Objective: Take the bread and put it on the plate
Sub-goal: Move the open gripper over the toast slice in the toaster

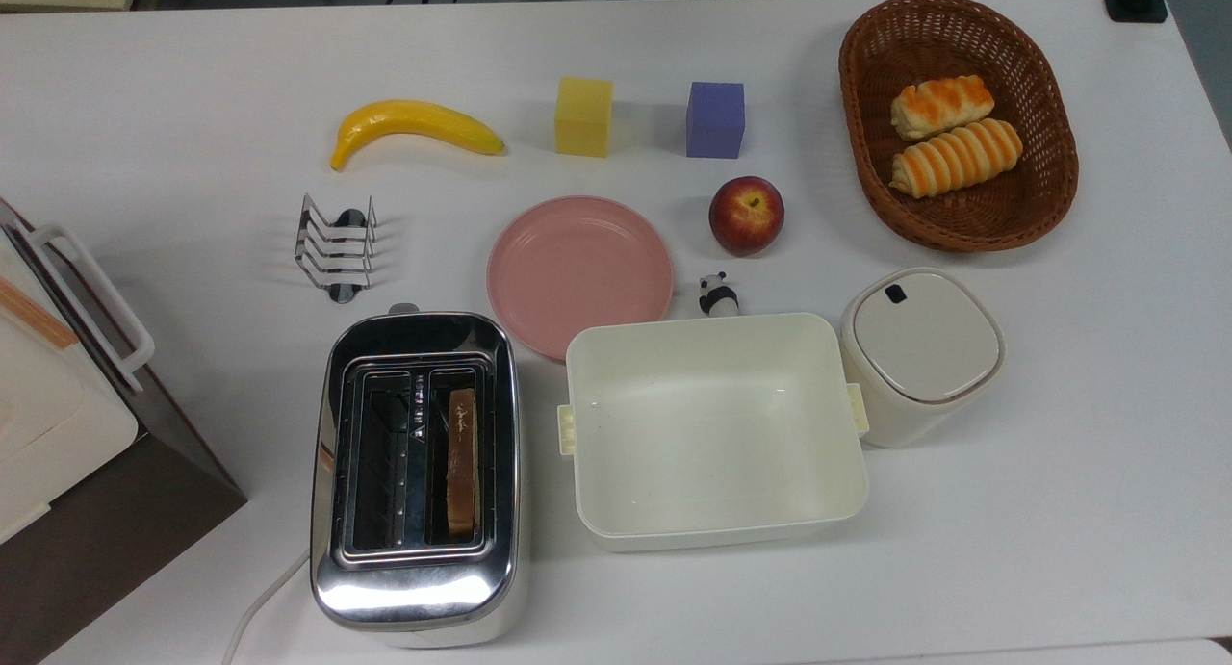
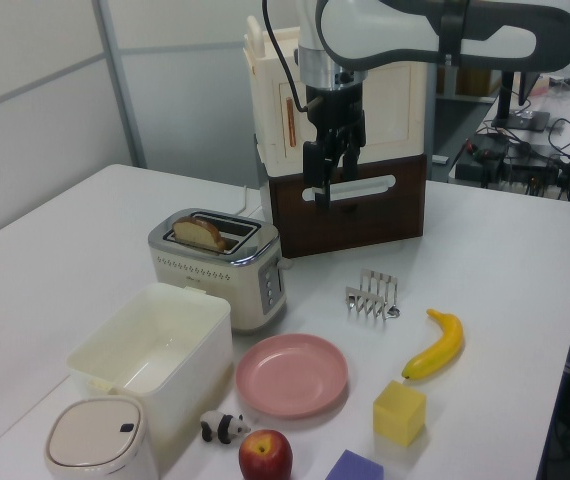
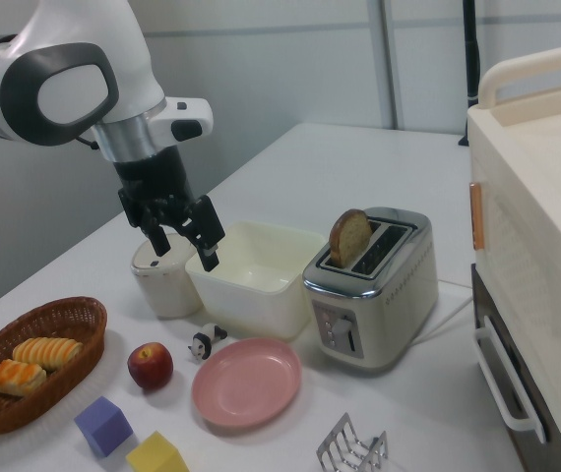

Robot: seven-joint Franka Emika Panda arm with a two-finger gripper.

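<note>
Standing edge-on in the top view, the bread (image 1: 462, 461) sits in the right slot of the chrome toaster (image 1: 417, 588), with the pink plate (image 1: 578, 274) just beyond on the white counter (image 1: 1059, 453), bare and touching the cream tub (image 1: 714, 525). From the left view, the gripper (image 2: 330, 190) hangs high above the counter, its fingers (image 2: 310, 188) apart and holding nothing. From the right view, the gripper hangs in front of the tub, and the bread pokes up out of the toaster.
</note>
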